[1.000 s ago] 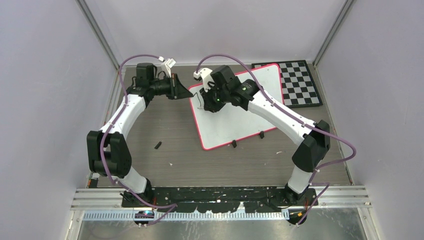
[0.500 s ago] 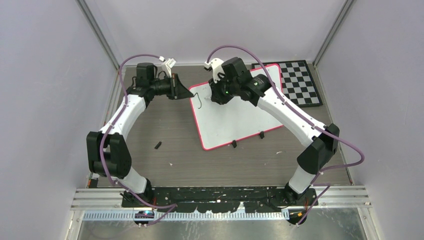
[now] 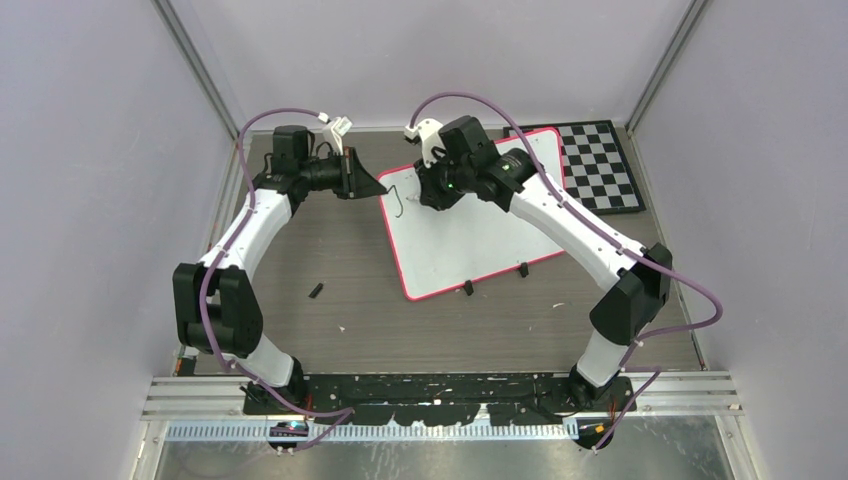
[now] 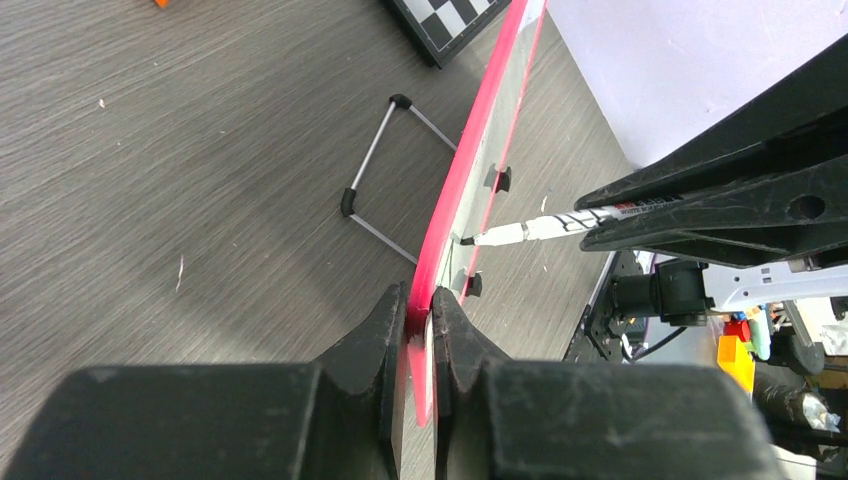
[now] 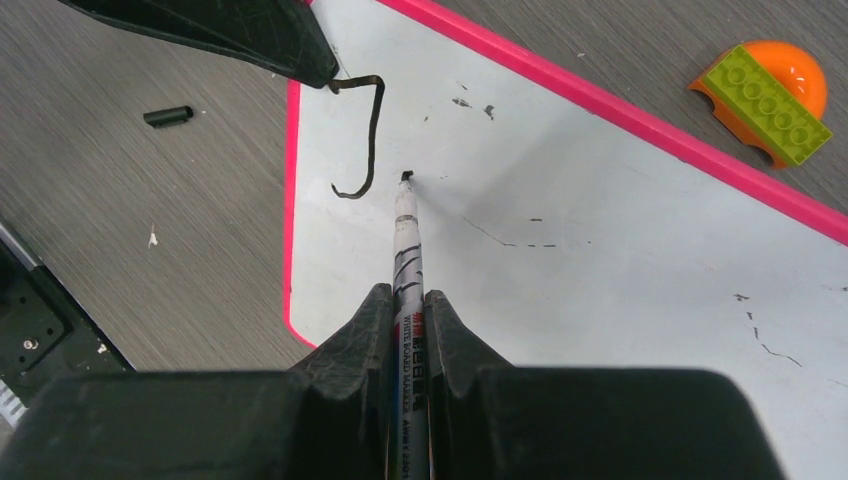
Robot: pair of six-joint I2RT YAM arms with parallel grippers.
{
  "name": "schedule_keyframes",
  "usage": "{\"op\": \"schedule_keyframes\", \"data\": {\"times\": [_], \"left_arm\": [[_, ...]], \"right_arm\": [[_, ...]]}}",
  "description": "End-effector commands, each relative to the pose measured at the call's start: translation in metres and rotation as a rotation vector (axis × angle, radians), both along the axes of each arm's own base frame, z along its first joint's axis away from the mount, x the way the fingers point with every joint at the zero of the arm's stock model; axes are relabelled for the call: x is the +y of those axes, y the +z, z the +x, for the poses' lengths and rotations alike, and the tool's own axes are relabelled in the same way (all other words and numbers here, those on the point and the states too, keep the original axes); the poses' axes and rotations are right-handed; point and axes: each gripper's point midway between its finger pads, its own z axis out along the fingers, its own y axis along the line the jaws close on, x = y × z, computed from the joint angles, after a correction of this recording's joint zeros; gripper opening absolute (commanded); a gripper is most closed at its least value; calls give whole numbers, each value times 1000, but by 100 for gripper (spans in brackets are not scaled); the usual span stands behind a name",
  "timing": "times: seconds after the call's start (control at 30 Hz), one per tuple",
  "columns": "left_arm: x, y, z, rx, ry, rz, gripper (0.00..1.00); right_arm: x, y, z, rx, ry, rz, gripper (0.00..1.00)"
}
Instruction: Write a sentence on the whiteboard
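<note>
The whiteboard [image 3: 470,245] lies tilted on the table, white with a pink-red rim [image 4: 470,160]. My left gripper [image 3: 378,190] is shut on its far-left corner, the rim pinched between the jaws [image 4: 420,300]. My right gripper [image 3: 432,195] hangs over the board's far-left part, shut on a whiteboard marker [image 5: 407,230]. The marker's tip touches the board at a small dark dot. Of the sentence, one hooked J-like stroke [image 5: 365,150] shows just left of the tip. The same stroke [image 3: 398,203] shows from above.
A black-and-white checkerboard [image 3: 600,165] lies behind the board at the right. A small black cap [image 3: 316,291] rests on the table to the left. An orange and green toy brick [image 5: 768,95] sits beyond the rim. A wire stand [image 4: 385,170] lies nearby.
My right gripper has moved with the marker toward the back right. In the last half second it barely shifted. The left arm has held still.
</note>
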Motion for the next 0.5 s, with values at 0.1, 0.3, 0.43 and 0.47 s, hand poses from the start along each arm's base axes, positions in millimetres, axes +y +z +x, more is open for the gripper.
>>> {"op": "schedule_keyframes", "data": {"times": [0.1, 0.3, 0.43, 0.47], "left_arm": [[0, 20, 2, -94, 3, 1, 0], [1, 18, 1, -96, 4, 5, 0], [1, 19, 1, -96, 4, 5, 0], [1, 19, 1, -97, 3, 5, 0]], "right_arm": [[9, 9, 1, -23, 17, 32, 0], [1, -1, -6, -14, 27, 1, 0], [-8, -4, -9, -20, 20, -21, 0], [-10, -3, -9, -23, 17, -25, 0]]}}
